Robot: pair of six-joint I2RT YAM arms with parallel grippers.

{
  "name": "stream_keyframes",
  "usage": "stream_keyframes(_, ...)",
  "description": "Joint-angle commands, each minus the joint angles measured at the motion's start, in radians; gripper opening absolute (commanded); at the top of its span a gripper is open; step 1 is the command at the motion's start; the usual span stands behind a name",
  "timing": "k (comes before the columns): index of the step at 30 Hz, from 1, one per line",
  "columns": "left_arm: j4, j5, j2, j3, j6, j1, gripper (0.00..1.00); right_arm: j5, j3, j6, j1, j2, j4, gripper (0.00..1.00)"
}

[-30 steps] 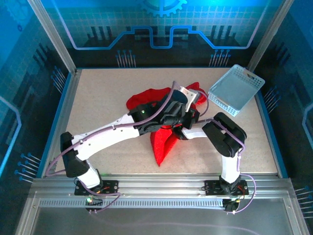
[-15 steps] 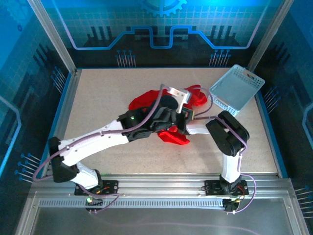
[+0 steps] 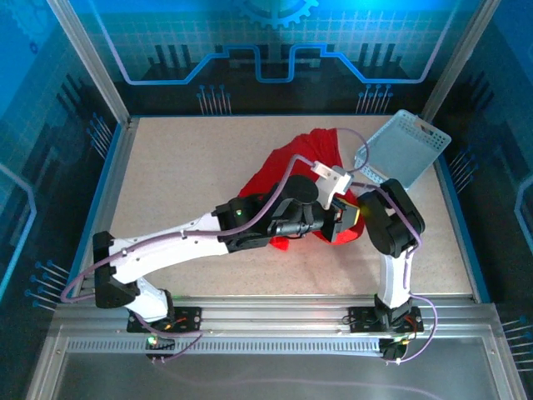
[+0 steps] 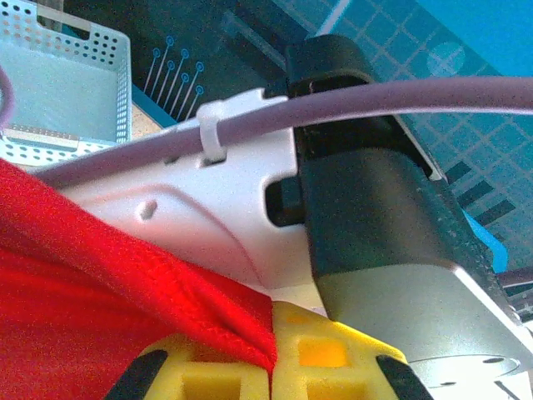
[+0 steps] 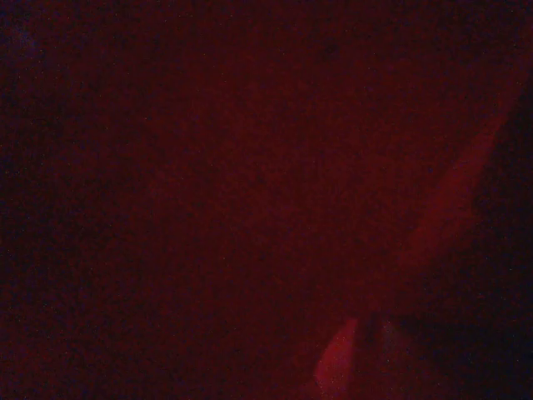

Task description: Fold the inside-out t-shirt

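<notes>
Here, closest to the viewer, two white and black robot arms rise from the near edge of a speckled beige table (image 3: pixel 183 167). The left arm (image 3: pixel 175 246) stretches high across the table toward the middle right. Its pincer, the left gripper (image 4: pixel 272 367), has its yellow pads pressed together with a fold of red cloth pinched between them. Just beside it, the right arm (image 3: pixel 391 221) bends sharply at the elbow and turns inward to meet the same bundle. Red cloth lies close over that arm's wrist camera, so it cannot be told whether the right gripper is open or closed. The t-shirt (image 3: pixel 312 154) is a bright red crumpled heap right of the table's middle, bunched around both wrists and trailing toward the far side. No sleeve, hem or collar can be made out. Beyond it, a light blue mesh basket (image 3: pixel 379 175) sits askew in the far right corner, close to the shirt's far edge. No fold seems to have been made yet; the work looks to be at the gathering and straightening stage. The next move likely calls for finding a second edge, closing the right gripper on it, and drawing the shirt out flat.
</notes>
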Motion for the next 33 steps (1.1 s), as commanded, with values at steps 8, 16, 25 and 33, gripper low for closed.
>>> stream_keyframes(8, 0.070, 0.225, 0.145, 0.147, -0.053, -0.020, 0.00, -0.126, 0.046, -0.034, 0.010, 0.093, -0.129, 0.67)
stream_keyframes(16, 0.097, 0.381, 0.282, 0.318, -0.122, -0.038, 0.00, -0.187, 0.300, -0.080, 0.022, 0.218, -0.354, 0.70)
stream_keyframes(25, 0.066, 0.349, 0.290, 0.352, -0.080, -0.038, 0.00, -0.069, 0.604, -0.175, 0.049, 0.375, -0.734, 0.72)
stream_keyframes(33, 0.064, 0.429, 0.381, 0.451, -0.127, -0.038, 0.00, -0.115, 0.851, -0.214, 0.084, 0.522, -0.914, 0.79)
